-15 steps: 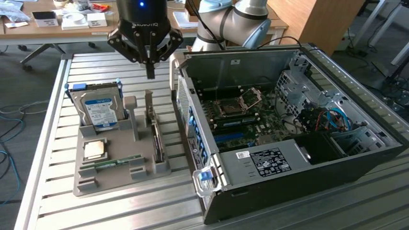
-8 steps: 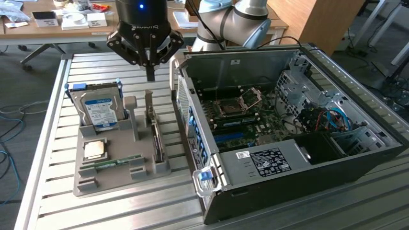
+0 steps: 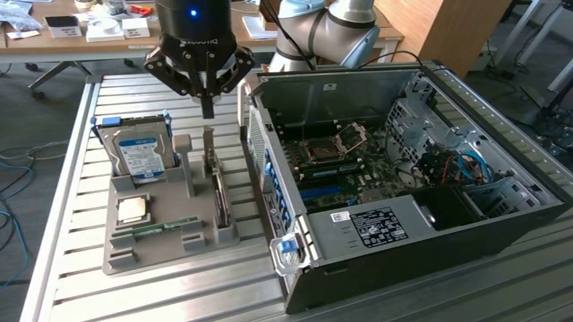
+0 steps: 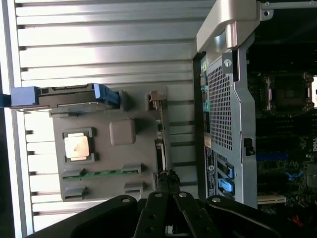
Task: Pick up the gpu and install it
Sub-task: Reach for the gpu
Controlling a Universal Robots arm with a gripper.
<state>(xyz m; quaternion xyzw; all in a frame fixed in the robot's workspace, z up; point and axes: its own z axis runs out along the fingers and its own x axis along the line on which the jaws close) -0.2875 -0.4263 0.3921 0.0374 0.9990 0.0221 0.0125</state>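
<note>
The gpu (image 3: 217, 194) stands on edge in a slot of the grey holder (image 3: 152, 258), its silver end bracket (image 3: 208, 142) pointing up. Looking down in the wrist view, the gpu (image 4: 160, 130) is a thin line along the holder's side nearest the computer case. My gripper (image 3: 208, 111) hangs well above the middle of the card with its fingers shut together and nothing between them. The wrist view has the gripper (image 4: 168, 176) over the card's edge. The tips do not touch the card.
On the holder are a silver hard drive (image 3: 139, 157) standing upright, a CPU (image 3: 133, 209) and a green RAM strip (image 3: 166, 228). The open computer case (image 3: 376, 268) lies close on the exterior view's right, motherboard (image 3: 349, 168) exposed. A slatted metal table (image 3: 72, 201) carries everything.
</note>
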